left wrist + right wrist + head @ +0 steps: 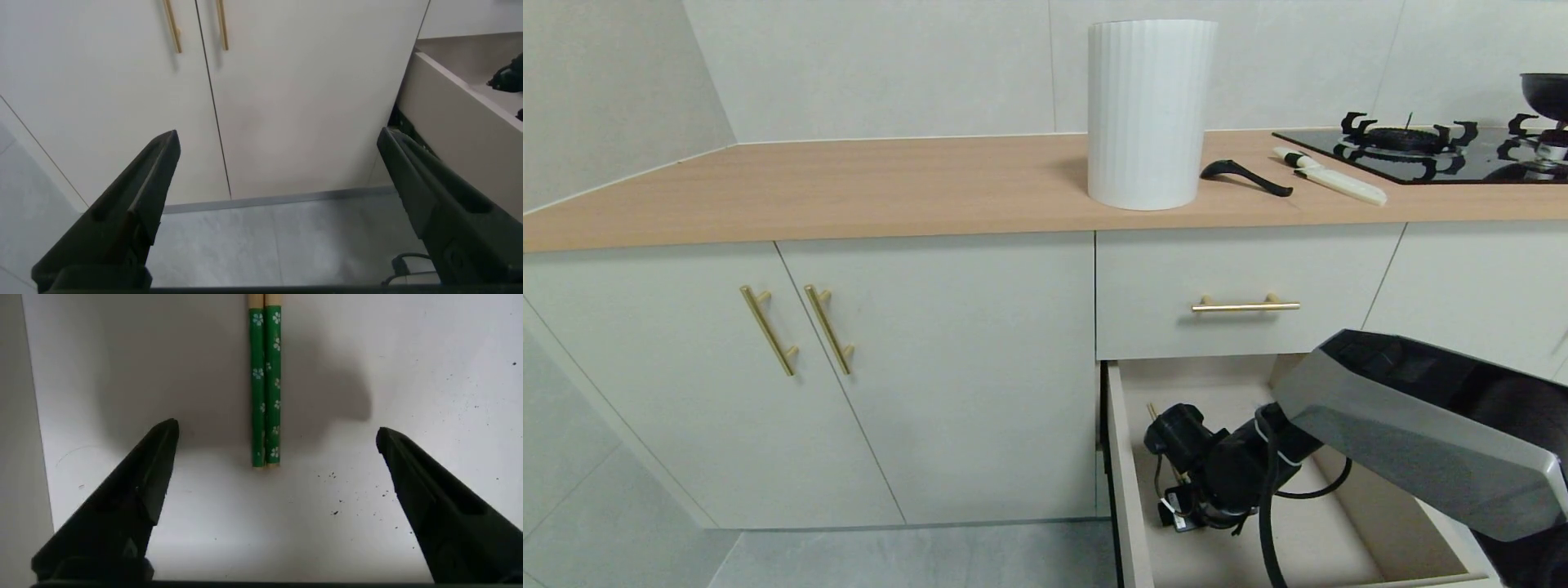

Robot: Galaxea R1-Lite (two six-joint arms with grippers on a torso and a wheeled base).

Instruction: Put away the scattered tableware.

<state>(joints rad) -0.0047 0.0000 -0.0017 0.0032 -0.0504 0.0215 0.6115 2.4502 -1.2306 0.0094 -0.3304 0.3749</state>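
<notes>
R gripper sits inside open drawer, jaws wide, empty, above chopsticks lying on drawer floor. L gripper is outside drawer, jaws wide, empty.

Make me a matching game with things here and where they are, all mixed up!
1 chopsticks
2 white ribbed container
3 pale knife
4 black utensil

A closest to the stove
B inside the open drawer
C between container and knife
D upright on the countertop

Pairs: 1-B, 2-D, 3-A, 4-C
</notes>
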